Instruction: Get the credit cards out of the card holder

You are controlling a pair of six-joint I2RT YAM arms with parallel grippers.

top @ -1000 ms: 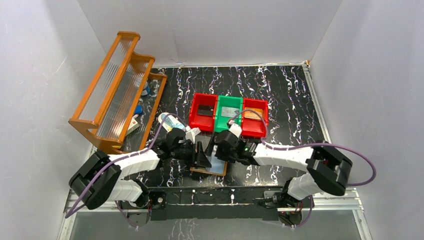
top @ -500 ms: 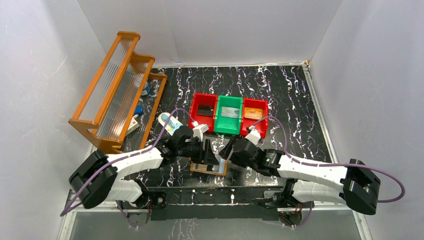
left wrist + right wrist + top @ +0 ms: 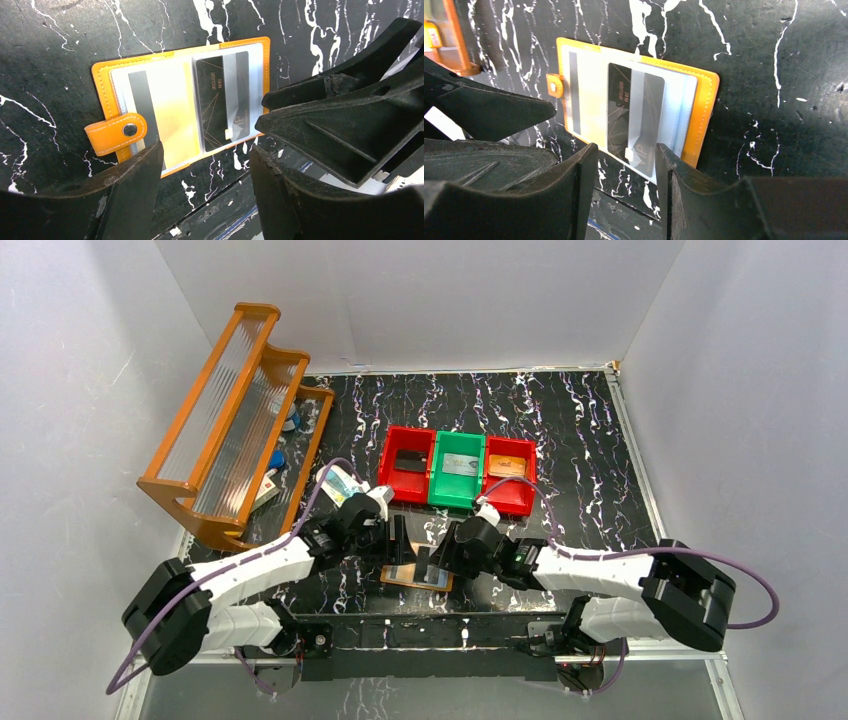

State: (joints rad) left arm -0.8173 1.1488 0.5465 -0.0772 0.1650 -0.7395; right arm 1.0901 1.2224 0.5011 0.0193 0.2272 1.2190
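Left wrist: stitched orange card holder (image 3: 102, 85), glossy rectangular credit card (image 3: 222, 102)

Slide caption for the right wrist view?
Right gripper, jaws open, above the dark card in the orange card holder.

Counter (image 3: 590, 440) is carrying 1 card holder (image 3: 175, 107), and it's showing 2 credit cards (image 3: 634, 115): dark card (image 3: 222, 102) + striped card (image 3: 142, 97). 3 bins are sitting there: left red bin (image 3: 385, 466), green bin (image 3: 450, 498), right red bin (image 3: 507, 503). Also sitting there: 1 wooden rack (image 3: 225, 410) w/ small bits too hidden for counting, 1 pale blue-white item (image 3: 338, 481). 2 tools are showing: left tool (image 3: 206, 152), right tool (image 3: 626, 150).
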